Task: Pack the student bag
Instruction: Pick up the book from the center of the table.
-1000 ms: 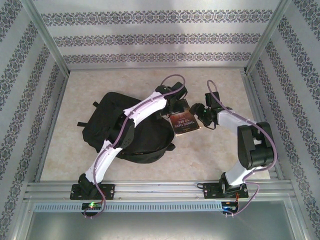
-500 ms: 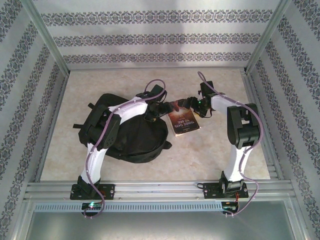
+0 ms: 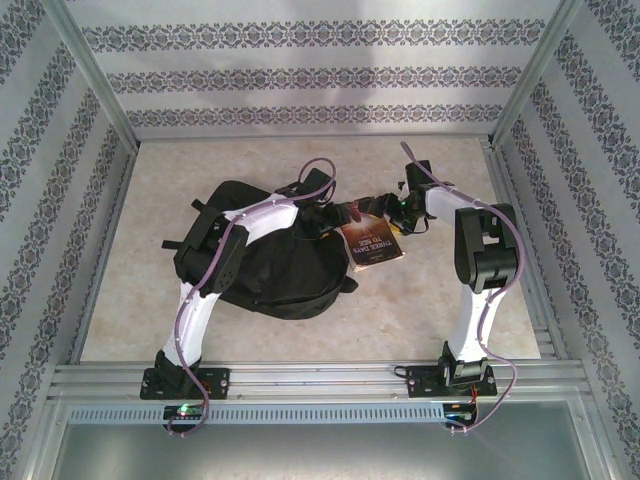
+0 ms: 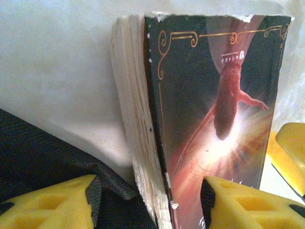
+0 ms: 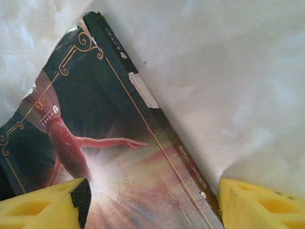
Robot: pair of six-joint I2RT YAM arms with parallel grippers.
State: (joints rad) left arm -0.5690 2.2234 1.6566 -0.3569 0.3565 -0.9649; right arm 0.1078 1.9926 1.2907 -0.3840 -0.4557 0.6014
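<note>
The student bag (image 3: 270, 265), a large black backpack, lies left of centre under my left arm. A dark paperback book (image 3: 372, 245) with a glowing red figure on its cover rests just right of the bag. My left gripper (image 3: 328, 215) is at the book's left edge. Its open jaws (image 4: 147, 205) stand either side of that edge, with a fold of bag fabric (image 4: 38, 152) against the left finger. My right gripper (image 3: 385, 210) is at the book's far end. It hangs open (image 5: 150, 205) over the cover (image 5: 119, 162), one finger beside the spine.
The pale tabletop (image 3: 250, 160) is fenced by patterned walls on three sides and an aluminium rail (image 3: 320, 375) at the near edge. A yellow finger of my right gripper (image 4: 288, 148) shows at the right edge of the left wrist view.
My left gripper has stayed at the book's left edge, and its jaws have narrowed. The right gripper has moved up to the book's far end. The bag shifted slightly.
</note>
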